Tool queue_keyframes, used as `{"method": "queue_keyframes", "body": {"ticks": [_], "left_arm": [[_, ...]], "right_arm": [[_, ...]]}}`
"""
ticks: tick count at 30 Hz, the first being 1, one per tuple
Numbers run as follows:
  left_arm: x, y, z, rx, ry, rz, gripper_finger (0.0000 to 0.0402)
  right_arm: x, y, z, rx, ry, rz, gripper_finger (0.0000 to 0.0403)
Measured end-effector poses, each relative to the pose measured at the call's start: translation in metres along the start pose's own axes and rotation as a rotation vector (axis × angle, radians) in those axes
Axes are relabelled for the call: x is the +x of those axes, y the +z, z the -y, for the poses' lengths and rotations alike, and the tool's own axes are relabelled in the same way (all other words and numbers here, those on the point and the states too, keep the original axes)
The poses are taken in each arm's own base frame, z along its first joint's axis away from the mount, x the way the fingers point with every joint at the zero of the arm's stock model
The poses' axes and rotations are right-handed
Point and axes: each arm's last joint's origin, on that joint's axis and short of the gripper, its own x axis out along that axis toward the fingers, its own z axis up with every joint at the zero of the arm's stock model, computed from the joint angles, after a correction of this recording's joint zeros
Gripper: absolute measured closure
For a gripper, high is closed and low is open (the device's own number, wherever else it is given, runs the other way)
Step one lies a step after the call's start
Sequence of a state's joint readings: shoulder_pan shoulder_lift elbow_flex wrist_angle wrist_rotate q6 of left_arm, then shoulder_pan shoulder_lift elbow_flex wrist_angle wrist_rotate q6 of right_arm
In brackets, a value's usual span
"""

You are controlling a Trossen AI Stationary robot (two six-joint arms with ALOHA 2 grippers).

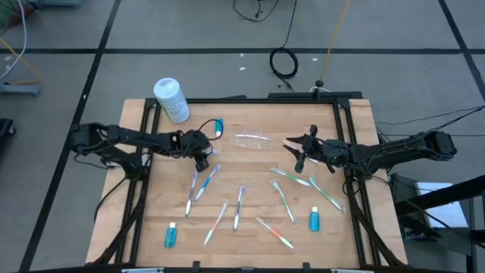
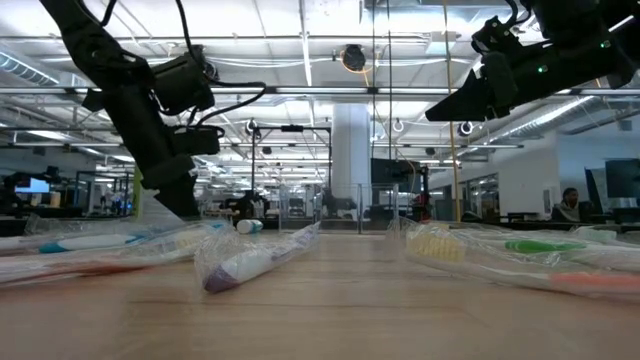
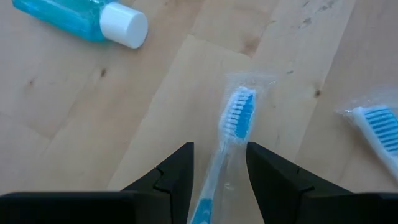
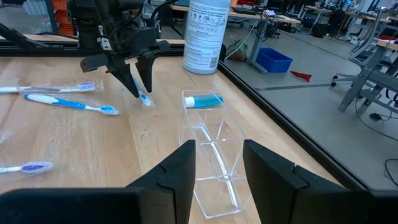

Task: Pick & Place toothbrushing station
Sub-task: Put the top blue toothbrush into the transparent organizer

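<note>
The toothbrushing station (image 1: pixel 252 140) lies tipped on its side near the middle of the bench's far edge, clear plastic, light and stiff by the look of it, likely slick; I'd pinch one thin wall at the open mouth. The right gripper (image 1: pixel 298 157) hovers just beside it, toward the right edge, fingers partly open with nothing between them. The left gripper (image 1: pixel 201 158) is open too, straddling a wrapped toothbrush (image 3: pixel 233 134) well apart from the station.
</note>
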State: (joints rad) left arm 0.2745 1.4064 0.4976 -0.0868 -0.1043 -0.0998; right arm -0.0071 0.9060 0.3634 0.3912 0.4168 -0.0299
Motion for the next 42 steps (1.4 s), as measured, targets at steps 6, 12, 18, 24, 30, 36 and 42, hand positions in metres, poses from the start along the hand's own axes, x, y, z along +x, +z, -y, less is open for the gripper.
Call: {"method": "queue_keyframes", "body": {"ticks": [6,12,18,24,30,36,42], "left_arm": [[0.012,-0.002,0.001,0.03,0.002,-0.02,0.0248],[0.014,-0.002,0.002,0.041,-0.004,-0.027,0.0282],[0.014,-0.003,0.002,0.024,-0.011,-0.032,0.0343],[0.015,-0.004,0.002,0.023,-0.015,-0.036,0.0381],[0.015,0.003,0.003,0.008,-0.022,0.048,0.0395],[0.013,0.02,0.007,-0.002,-0.033,0.22,0.039],[0.008,0.033,0.012,-0.036,-0.059,0.362,0.0395]], "right_arm": [[0.0,0.0,0.0,0.0,0.0,0.0,0.0273],[0.0,0.0,0.0,0.0,0.0,0.0,0.0273],[0.0,0.0,0.0,0.0,0.0,0.0,0.0273],[0.0,0.0,0.0,0.0,0.0,0.0,0.0273],[0.0,0.0,0.0,0.0,0.0,0.0,0.0273],[0.0,0.0,0.0,0.0,0.001,0.0,0.0273],[0.0,0.0,0.0,0.0,0.002,-0.001,0.0273]]}}
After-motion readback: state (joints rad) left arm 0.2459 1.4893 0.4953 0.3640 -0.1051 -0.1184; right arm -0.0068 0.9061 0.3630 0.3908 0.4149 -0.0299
